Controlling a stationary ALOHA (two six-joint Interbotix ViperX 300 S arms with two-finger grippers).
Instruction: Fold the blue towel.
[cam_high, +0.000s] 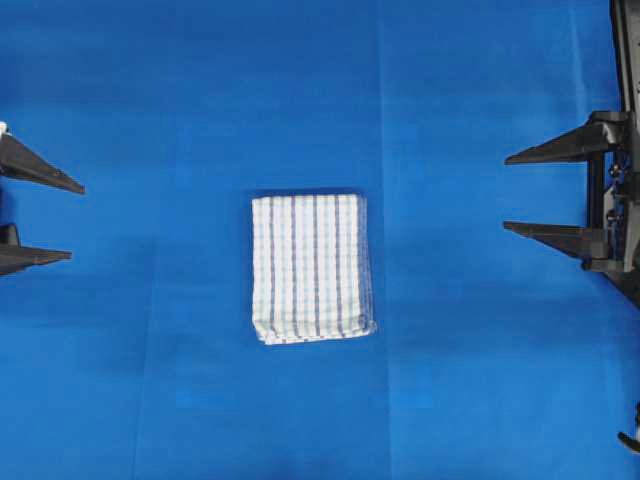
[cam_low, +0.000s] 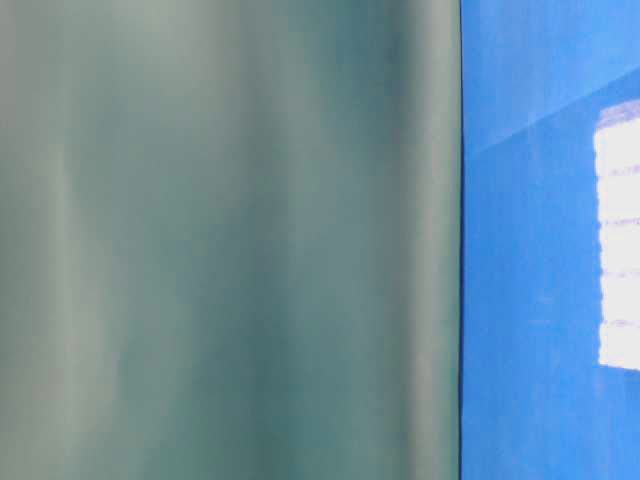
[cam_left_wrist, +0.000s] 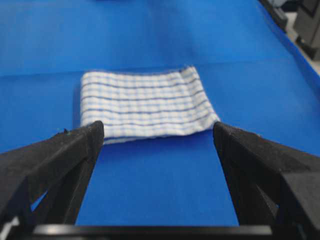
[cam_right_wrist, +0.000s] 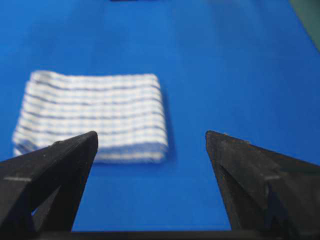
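Both claws stand wide apart and hold nothing: the left claw at one edge of the blue sheet, the right claw opposite. Between them, well apart from each, the blue-striped white towel lies folded into a compact rectangle.

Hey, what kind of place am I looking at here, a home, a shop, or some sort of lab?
Most likely a robot lab bench: a work surface covered by a plain blue sheet, two open black grippers, left and right, facing in from opposite sides, and one folded striped towel between them.
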